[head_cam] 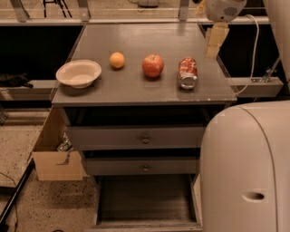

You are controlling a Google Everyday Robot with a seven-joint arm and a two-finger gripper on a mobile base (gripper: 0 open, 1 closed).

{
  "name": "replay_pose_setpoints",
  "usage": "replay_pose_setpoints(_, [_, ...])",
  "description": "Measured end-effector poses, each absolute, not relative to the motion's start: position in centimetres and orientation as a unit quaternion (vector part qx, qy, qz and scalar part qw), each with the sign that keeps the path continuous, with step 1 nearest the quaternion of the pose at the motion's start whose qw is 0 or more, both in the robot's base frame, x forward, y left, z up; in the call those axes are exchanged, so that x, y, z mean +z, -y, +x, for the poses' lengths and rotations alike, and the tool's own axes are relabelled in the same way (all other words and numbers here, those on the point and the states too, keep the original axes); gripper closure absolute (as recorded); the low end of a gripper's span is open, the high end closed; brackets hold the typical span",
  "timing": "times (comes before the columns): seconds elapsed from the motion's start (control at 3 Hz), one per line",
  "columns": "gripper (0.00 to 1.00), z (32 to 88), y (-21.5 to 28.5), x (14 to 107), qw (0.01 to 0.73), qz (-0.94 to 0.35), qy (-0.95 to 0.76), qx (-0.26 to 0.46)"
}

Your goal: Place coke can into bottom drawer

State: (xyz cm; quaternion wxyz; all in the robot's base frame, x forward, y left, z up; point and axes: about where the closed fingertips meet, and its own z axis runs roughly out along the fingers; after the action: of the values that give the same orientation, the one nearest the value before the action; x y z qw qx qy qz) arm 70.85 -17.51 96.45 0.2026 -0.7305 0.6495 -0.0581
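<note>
Cabinet top [136,45]: coke can [187,72] lies front-left of hovering jaws.

**Robot arm, one unit, seen in parts along the right side of the frame.**

- Gripper [212,50]: pale yellow, in the upper right of the frame. It hangs below the wrist and points downward, tilted slightly toward the lower left.
- Wrist housing [224,8]: rounded, white-grey, with a darker speckled patch. It sits at the top edge directly above the gripper and is partly cut off.
- Arm link [278,31]: smooth and white, running down the far right edge near the top, mostly out of frame.
- Arm segment [244,167]: a large white rounded shell that fills the lower right corner, close to the camera.
- Oval recess [253,195]: small, set low on that shell.
</note>
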Motion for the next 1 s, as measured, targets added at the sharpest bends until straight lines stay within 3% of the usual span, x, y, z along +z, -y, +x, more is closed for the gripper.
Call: replay_pose_setpoints(1.0, [0.0, 72.9, 18.7, 95.8, 0.205, -0.729, -0.647, -0.088])
